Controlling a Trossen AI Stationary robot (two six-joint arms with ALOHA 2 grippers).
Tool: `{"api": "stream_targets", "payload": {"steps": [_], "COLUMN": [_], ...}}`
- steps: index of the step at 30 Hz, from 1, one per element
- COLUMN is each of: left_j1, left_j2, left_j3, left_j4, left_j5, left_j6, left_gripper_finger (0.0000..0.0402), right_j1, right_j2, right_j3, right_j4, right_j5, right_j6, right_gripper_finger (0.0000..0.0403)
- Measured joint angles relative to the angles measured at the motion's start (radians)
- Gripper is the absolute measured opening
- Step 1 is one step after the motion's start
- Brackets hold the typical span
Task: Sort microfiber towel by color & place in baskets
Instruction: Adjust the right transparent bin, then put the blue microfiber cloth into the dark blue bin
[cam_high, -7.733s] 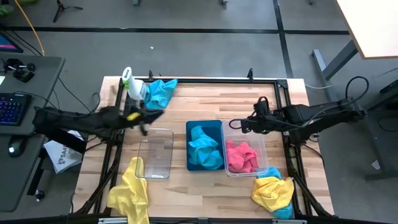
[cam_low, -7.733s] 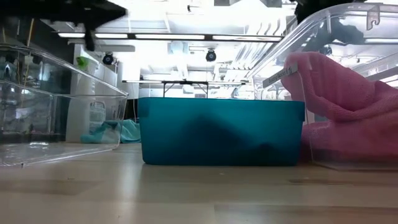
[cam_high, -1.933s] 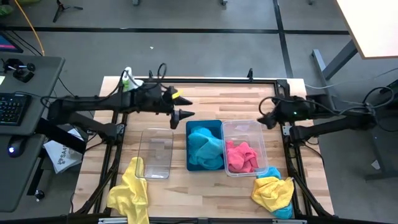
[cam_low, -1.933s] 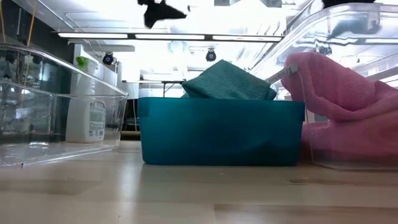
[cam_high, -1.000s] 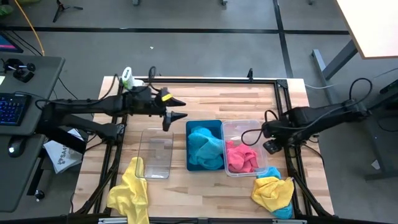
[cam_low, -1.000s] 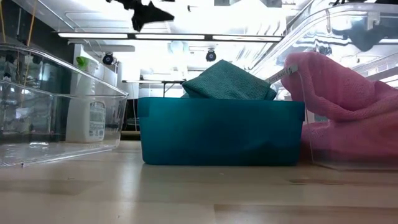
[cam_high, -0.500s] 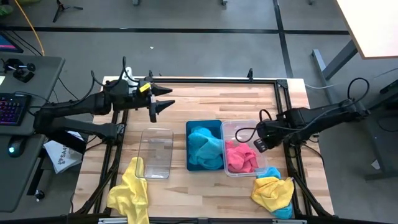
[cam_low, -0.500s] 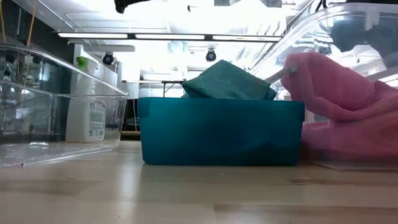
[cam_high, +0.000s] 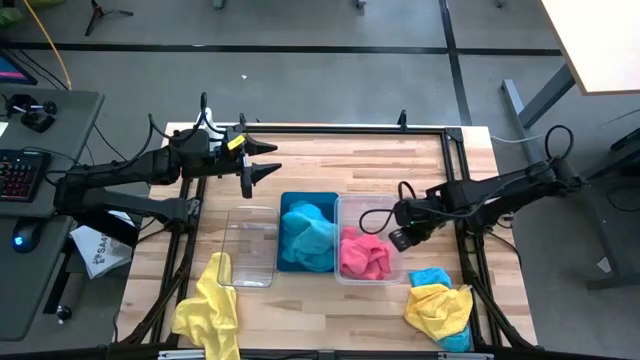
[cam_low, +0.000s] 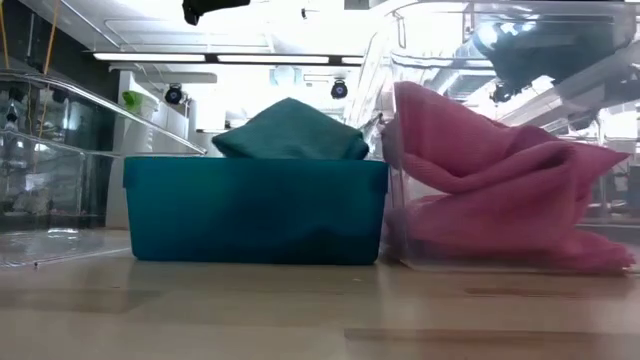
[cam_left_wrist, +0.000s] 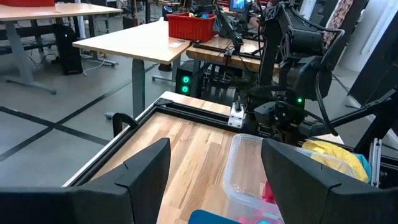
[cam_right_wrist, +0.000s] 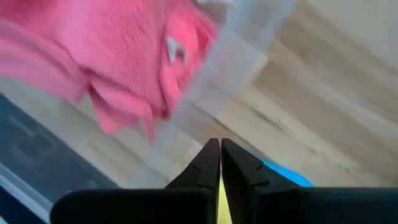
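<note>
While pink towels (cam_high: 366, 254) lie crumpled in the clear basket (cam_high: 372, 205) beside the teal basket (cam_high: 287, 203), the right end effector (cam_high: 396, 238), pinched shut on nothing, touches its wall and could shove it askew; long axis fore-aft on the bench (cam_high: 330, 165). Left end effector (cam_high: 258, 160) hovers open, empty.

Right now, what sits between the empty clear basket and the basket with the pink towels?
In the high view, the teal basket holding cyan towels sits between the empty clear basket and the pink-towel basket.

Wooden table (cam_high: 330, 160) with three baskets (cam_high: 249, 247), loose yellow (cam_high: 207, 306) and cyan (cam_high: 430, 276) towels.
</note>
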Motion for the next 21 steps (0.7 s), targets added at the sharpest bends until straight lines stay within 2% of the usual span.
{"api": "stream_targets", "payload": {"steps": [5,10,15,21], "left_j1": [0.0,0.0,0.0,0.0], "left_j2": [0.0,0.0,0.0,0.0], "left_j3": [0.0,0.0,0.0,0.0], "left_j4": [-0.011,-0.036,-0.037,-0.04], "left_j5": [0.0,0.0,0.0,0.001], "left_j6": [0.032,0.032,0.007,-0.012], "left_gripper_finger": [0.0238,0.0238,0.0238,0.0238], "right_j1": [0.023,0.095,0.187,0.283], "right_j2": [-0.069,-0.167,-0.203,-0.204], "right_j3": [0.012,0.015,-0.092,-0.287], "right_j4": [-0.162,-0.316,-0.266,-0.086], "right_j5": [-0.029,-0.012,-0.098,-0.216], "right_j6": [0.009,0.109,0.224,0.373], "right_gripper_finger": [0.0011,0.0012,0.0032,0.0115]}}
